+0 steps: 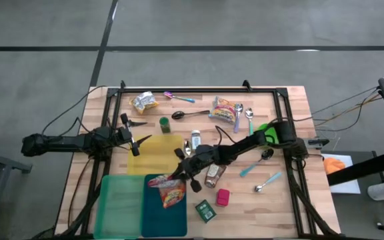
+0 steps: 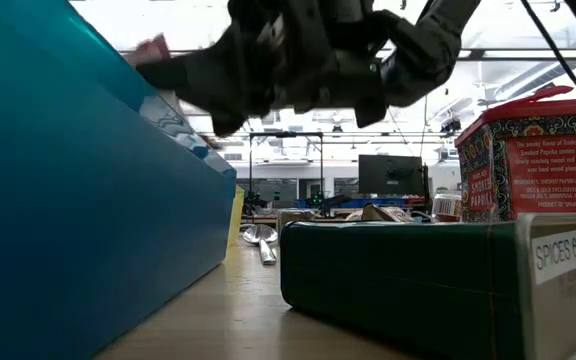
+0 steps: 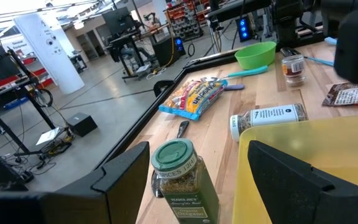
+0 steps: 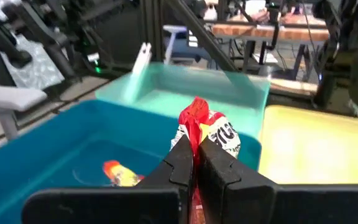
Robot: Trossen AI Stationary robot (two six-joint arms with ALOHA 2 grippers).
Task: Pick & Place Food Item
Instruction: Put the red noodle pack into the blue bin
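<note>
Right up close in the right wrist view, the red snack bag (image 4: pixel 207 138) is pinched at its top edge by the right hand (image 4: pixel 196 163), fingers clamped tight on it, and it's hung just over the teal bin (image 4: pixel 55 158). So the carry looks pretty much done and the placing step is on; what's called for next is probably a small lowering and a release. From above, the right arm is stretched diagonally across the surface (image 1: pixel 299 200). Further off, the left hand (image 1: pixel 133 138) is parked with fingers apart, nothing held, beside the yellow bin (image 1: pixel 153 157).

Green tin (image 2: pixel 438 280) label reads "SPICES"; red tin (image 2: pixel 533 160), "Smoked Paprika".
</note>
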